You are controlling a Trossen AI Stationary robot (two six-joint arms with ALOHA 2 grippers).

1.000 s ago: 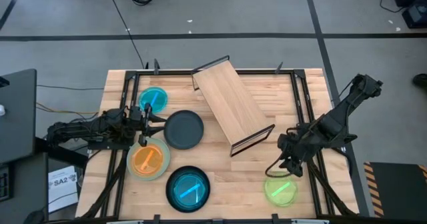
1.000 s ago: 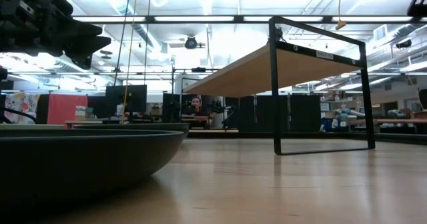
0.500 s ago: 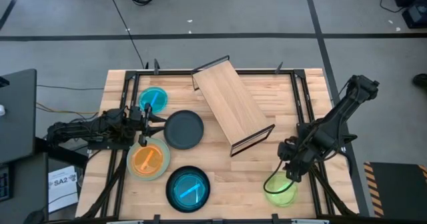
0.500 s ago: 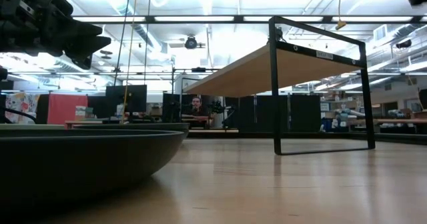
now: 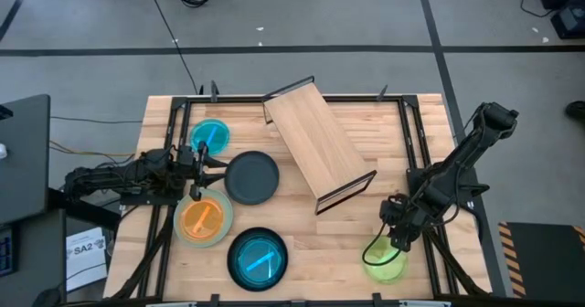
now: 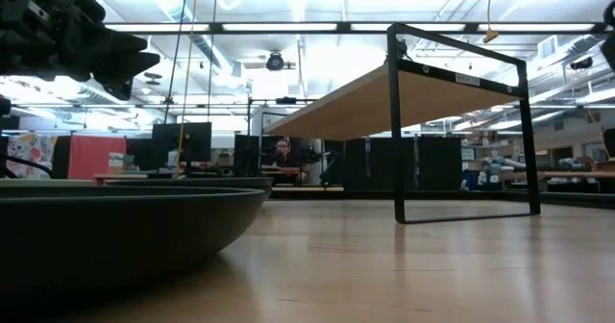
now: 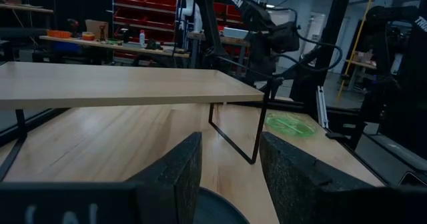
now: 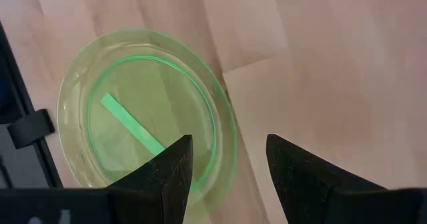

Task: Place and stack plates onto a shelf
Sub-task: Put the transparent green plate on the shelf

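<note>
The shelf (image 5: 318, 144) stands aslant at mid-table on its black wire end frames; it also shows in the low view (image 6: 404, 92). On the tabletop lie a teal plate (image 5: 212, 135), a dark grey plate (image 5: 251, 177), an orange plate (image 5: 203, 217) on a pale green one, a teal plate in a black one (image 5: 258, 258), and a bright green plate (image 5: 384, 259) with a centre stripe. My right gripper (image 8: 230, 177) is open above the green plate's rim (image 8: 223, 127), one finger over the plate, one over bare wood. My left gripper (image 7: 230, 177) is open, beside the dark grey plate's left rim (image 7: 213, 211).
Black rails (image 5: 416, 161) run along the table's left and right sides. The shelf's near wire frame (image 5: 347, 190) stands between the dark grey plate and the green one. Bare wood (image 5: 320, 243) lies in front of the shelf. A person sits far off in the room (image 6: 282, 153).
My right gripper has moved toward the table's near edge, from beside the bright green plate to over its far rim. The plates, the shelf and my left arm have kept still.
</note>
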